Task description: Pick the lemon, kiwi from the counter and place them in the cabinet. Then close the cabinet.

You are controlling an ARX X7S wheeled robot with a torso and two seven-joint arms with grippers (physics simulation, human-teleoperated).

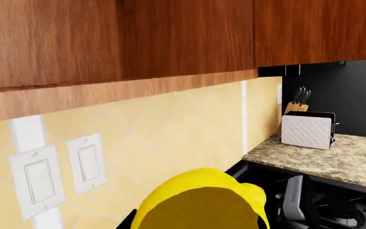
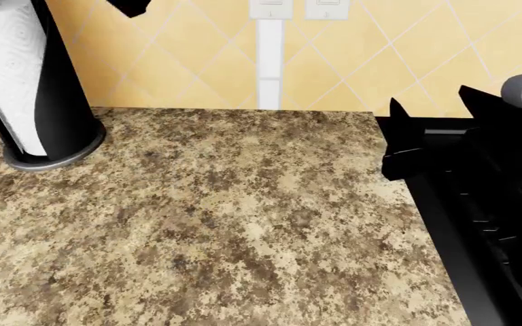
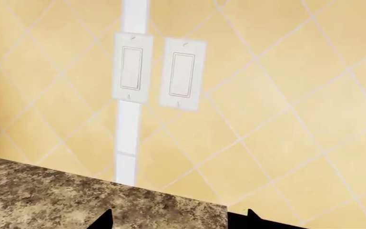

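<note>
Head view down over counter (image 2: 225, 224), both wrists facing shared wall switches (image 3: 157, 71)

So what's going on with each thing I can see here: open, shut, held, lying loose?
lemon: held up in the left hand, near the wooden wall cabinet.
cabinet: the doors in view look shut.
left hand: shut on the lemon, mostly hidden behind it.
right hand: open, empty, at the counter's edge by the stove.
counter: no fruit on the part in view.
paper towel roll: upright on its holder.

Lemon (image 1: 202, 202) up close, below wooden cabinet (image 1: 138, 40), beside wall switches (image 1: 59, 174).
</note>
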